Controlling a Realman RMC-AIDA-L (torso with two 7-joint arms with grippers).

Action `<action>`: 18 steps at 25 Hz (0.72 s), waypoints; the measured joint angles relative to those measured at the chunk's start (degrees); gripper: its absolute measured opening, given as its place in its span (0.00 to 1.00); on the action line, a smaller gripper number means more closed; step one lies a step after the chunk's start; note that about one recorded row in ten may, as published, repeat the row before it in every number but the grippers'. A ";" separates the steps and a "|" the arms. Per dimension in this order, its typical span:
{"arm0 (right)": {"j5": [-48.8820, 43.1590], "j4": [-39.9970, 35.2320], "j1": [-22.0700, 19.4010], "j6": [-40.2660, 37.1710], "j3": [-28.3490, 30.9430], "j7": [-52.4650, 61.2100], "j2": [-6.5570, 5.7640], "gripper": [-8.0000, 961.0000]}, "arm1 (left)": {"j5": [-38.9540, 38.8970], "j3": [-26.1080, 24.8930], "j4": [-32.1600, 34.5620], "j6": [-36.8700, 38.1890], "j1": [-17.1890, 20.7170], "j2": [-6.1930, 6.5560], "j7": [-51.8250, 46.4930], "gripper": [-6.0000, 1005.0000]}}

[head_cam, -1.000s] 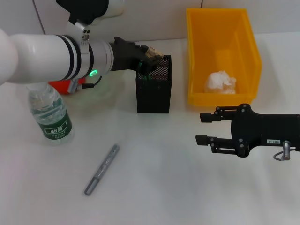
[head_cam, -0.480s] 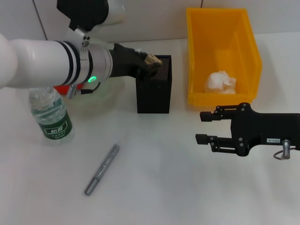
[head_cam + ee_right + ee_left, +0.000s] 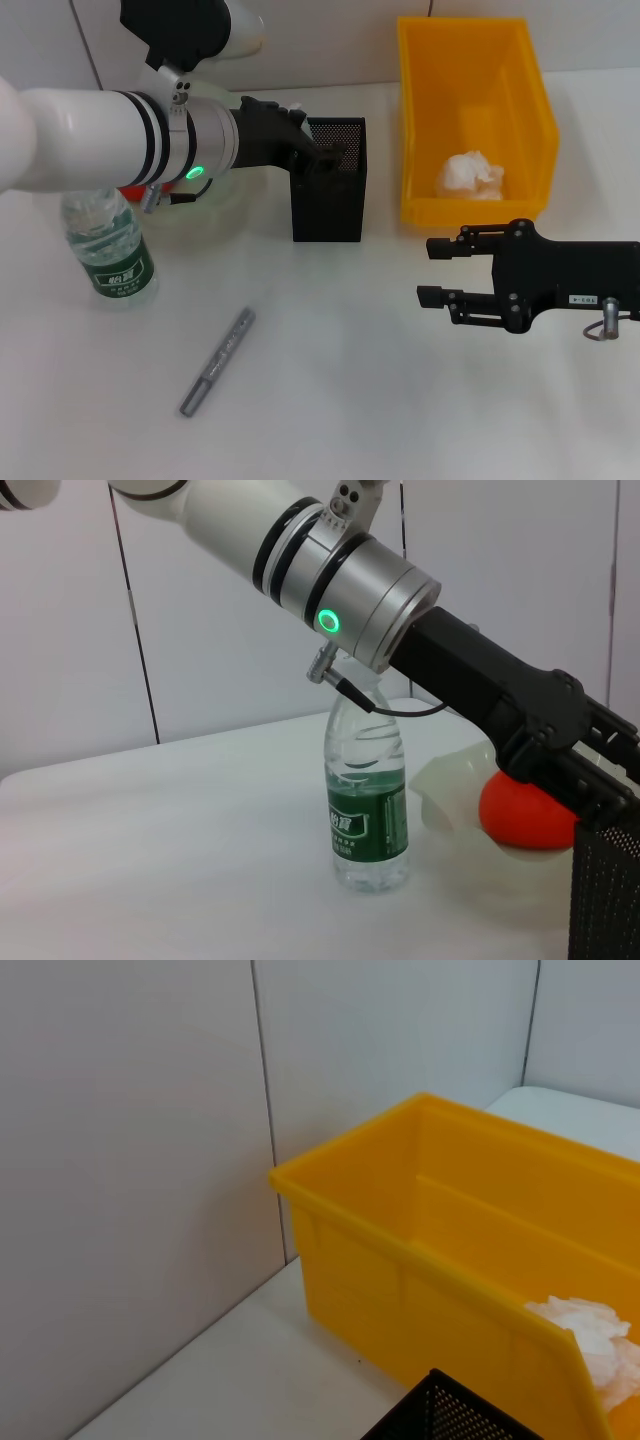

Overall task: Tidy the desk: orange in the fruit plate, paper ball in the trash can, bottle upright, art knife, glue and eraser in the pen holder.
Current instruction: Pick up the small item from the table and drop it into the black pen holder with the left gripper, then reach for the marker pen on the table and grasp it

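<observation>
My left gripper (image 3: 322,152) hangs open over the mouth of the black mesh pen holder (image 3: 328,205), with nothing showing between its fingers. The eraser and the glue are out of view. A grey art knife (image 3: 218,362) lies on the table in front of the holder, to its left. Left of it the bottle (image 3: 110,250) stands upright. The orange (image 3: 525,810) rests in the white fruit plate (image 3: 450,780) behind the left arm. The paper ball (image 3: 470,175) lies in the yellow trash can (image 3: 470,60). My right gripper (image 3: 432,272) hovers open and empty at the right.
The trash can stands right of the pen holder, close to it, against the back wall. White tabletop stretches between the art knife and the right gripper. The left forearm reaches over the plate and above the bottle.
The tan eraser held at the left gripper's tips above the holder is gone from sight, and the fingers now sit lower at the holder's rim. The right arm has not moved.
</observation>
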 joint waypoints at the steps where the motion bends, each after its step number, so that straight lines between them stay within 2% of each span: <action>1: 0.00 0.00 0.00 0.00 0.00 0.00 0.00 0.60 | 0.00 0.00 0.00 0.00 0.00 0.00 0.00 0.58; 5: 0.00 -0.05 -0.08 -0.08 0.00 0.04 0.00 0.60 | -0.01 0.00 0.90 -0.04 0.04 0.00 0.00 0.69; 11: 0.00 -0.31 -0.19 -0.23 0.09 0.16 0.00 0.60 | -0.01 0.48 4.12 0.50 1.27 0.15 0.10 0.69; 18: 0.00 -0.28 -0.28 -0.21 0.09 0.24 0.00 0.60 | -0.12 2.21 11.87 1.42 5.16 0.36 1.28 0.69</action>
